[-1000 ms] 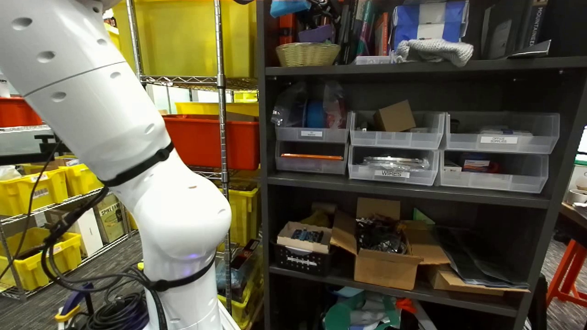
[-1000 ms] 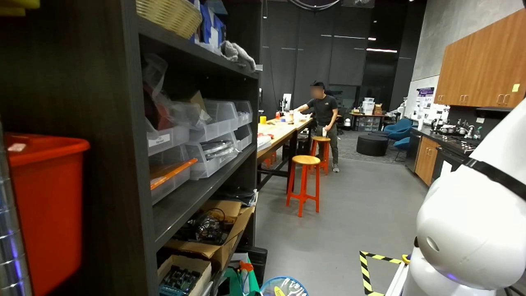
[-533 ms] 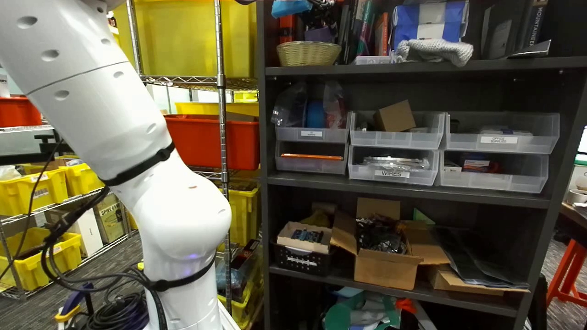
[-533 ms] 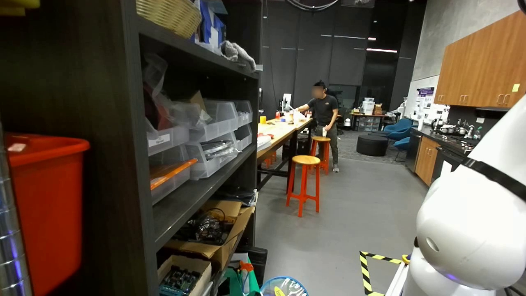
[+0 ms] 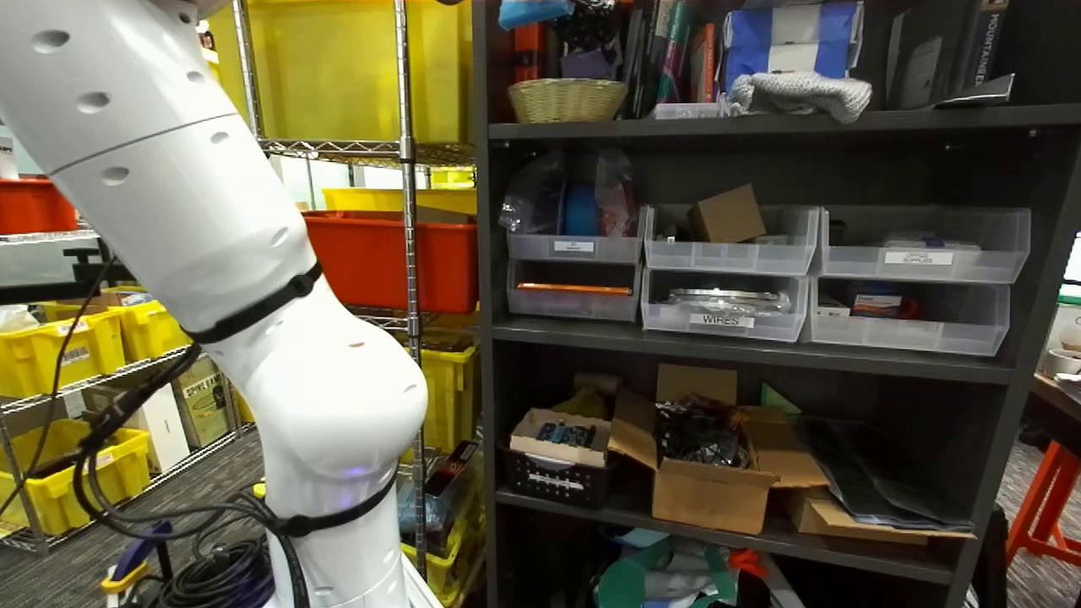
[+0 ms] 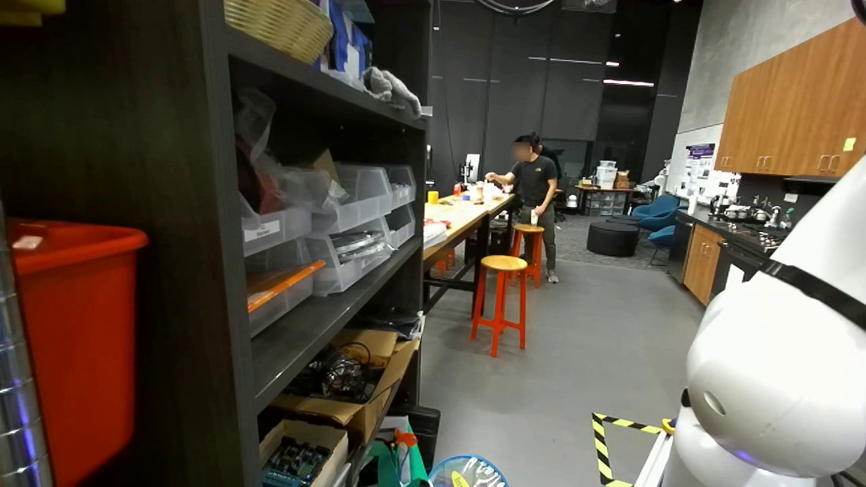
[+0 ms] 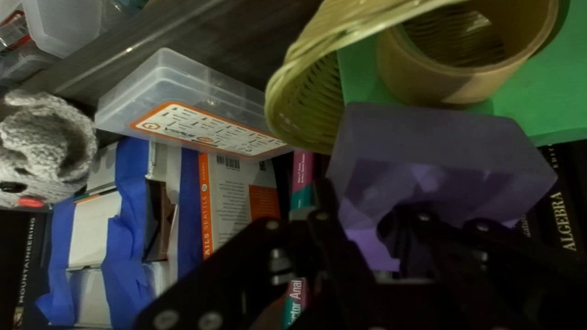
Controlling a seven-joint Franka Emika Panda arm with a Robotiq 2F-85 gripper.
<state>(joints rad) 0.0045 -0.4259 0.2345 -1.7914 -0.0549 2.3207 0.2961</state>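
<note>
Straddling purple block's (image 7: 440,137) edge, gripper (image 7: 357,206) near basket (image 7: 316,50).

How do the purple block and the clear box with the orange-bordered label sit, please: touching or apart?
Apart: the wrist view shows a pink book spine between the purple block and the clear box.

The block (image 7: 431,156) is purple, the fingers (image 7: 332,238) black, the box (image 7: 126,224) striped blue and white.

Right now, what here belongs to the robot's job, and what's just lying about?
Likely part of the job:
pincer
purple block, right by it; whether gripped is unclear
perhaps the basket close by

Likely just lying about:
brown ring
grey plush
clear case
blue-and-white box
books
stools
</note>
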